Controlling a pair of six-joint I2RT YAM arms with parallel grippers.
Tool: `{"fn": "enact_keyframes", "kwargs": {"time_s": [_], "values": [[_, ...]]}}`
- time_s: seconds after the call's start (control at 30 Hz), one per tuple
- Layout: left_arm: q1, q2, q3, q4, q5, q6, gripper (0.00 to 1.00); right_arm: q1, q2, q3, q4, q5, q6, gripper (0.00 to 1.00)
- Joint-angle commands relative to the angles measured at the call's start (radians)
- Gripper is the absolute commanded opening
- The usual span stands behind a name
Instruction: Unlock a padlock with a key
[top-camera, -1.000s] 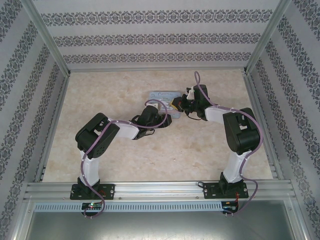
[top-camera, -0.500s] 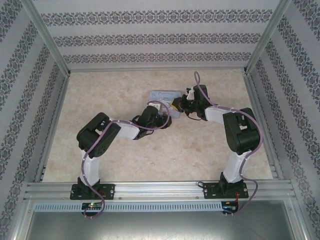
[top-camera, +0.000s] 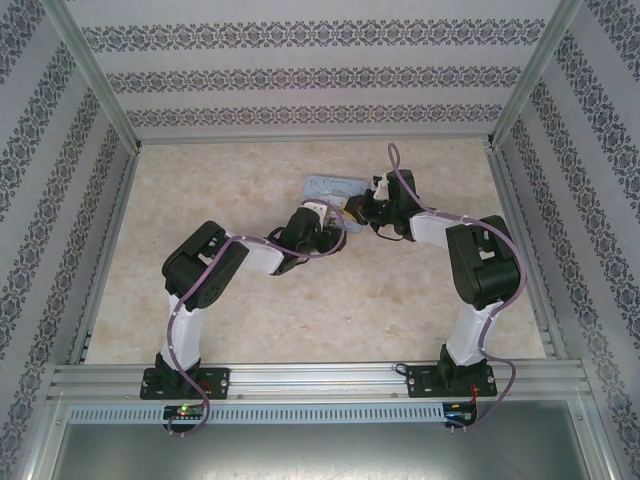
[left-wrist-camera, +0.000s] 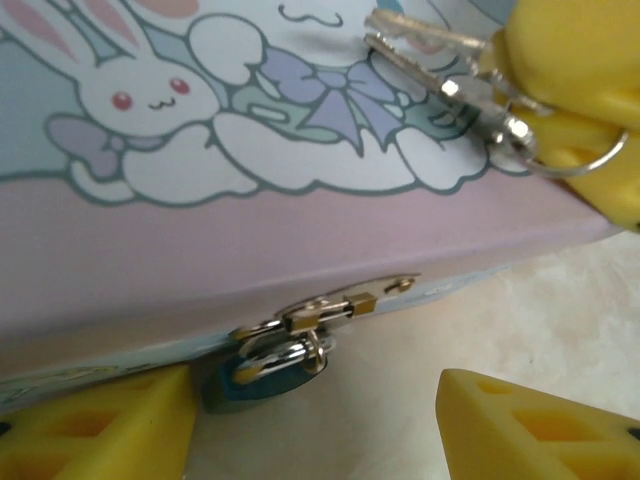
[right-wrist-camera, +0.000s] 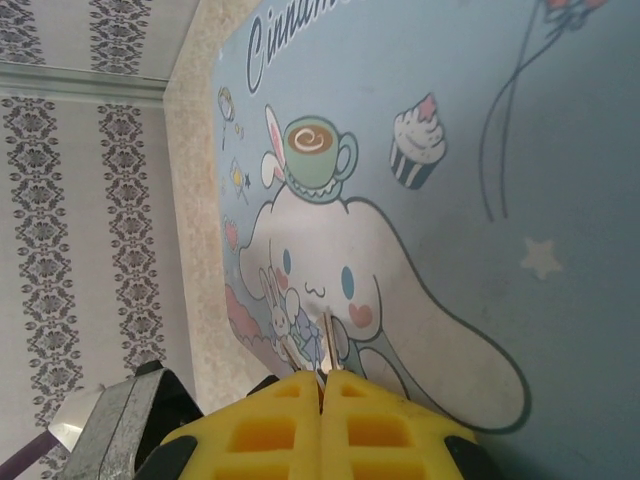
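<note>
The tiny dark teal padlock (left-wrist-camera: 262, 378) hangs by its silvery shackle from the brass hasp (left-wrist-camera: 325, 308) on the front of the cartoon-printed tin (left-wrist-camera: 300, 235). My left gripper (left-wrist-camera: 315, 425) is open, low on the table, with one yellow finger (left-wrist-camera: 95, 430) on each side of the padlock and neither touching it. My right gripper (right-wrist-camera: 322, 385) hovers over the tin's lid (right-wrist-camera: 450, 200), shut on the key (right-wrist-camera: 327, 345), whose blade sticks out past the fingertips. The keys (left-wrist-camera: 430, 60) and their ring also appear in the left wrist view. From above, both grippers (top-camera: 325, 225) (top-camera: 356, 208) meet at the tin (top-camera: 330, 186).
The tin lies on a beige marbled table (top-camera: 240, 180) enclosed by patterned walls and an aluminium frame (top-camera: 300, 378). Open tabletop lies to the left, right and front of the arms.
My left arm has pushed forward and right, closer to the tin's front. The tin looks slightly turned. The right arm has held still with the key.
</note>
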Motion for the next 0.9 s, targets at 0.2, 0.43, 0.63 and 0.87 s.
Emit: {"fn": "enact_keyframes", "kwargs": {"time_s": [0.2, 0.43, 0.63, 0.87], "values": [[0.014, 0.100, 0.030, 0.016, 0.157, -0.065, 0.65, -0.029, 0.007, 0.121, -0.084, 0.017, -0.022, 0.00], [0.019, 0.115, 0.031, 0.016, 0.163, -0.081, 0.65, -0.065, 0.054, 0.283, -0.202, 0.032, -0.061, 0.00], [0.019, 0.100, 0.038, -0.067, 0.116, -0.034, 0.65, -0.097, 0.123, 0.325, -0.234, 0.051, -0.071, 0.00], [0.017, 0.096, 0.082, -0.199, 0.043, 0.052, 0.65, -0.097, 0.185, 0.356, -0.263, 0.063, -0.086, 0.00]]}}
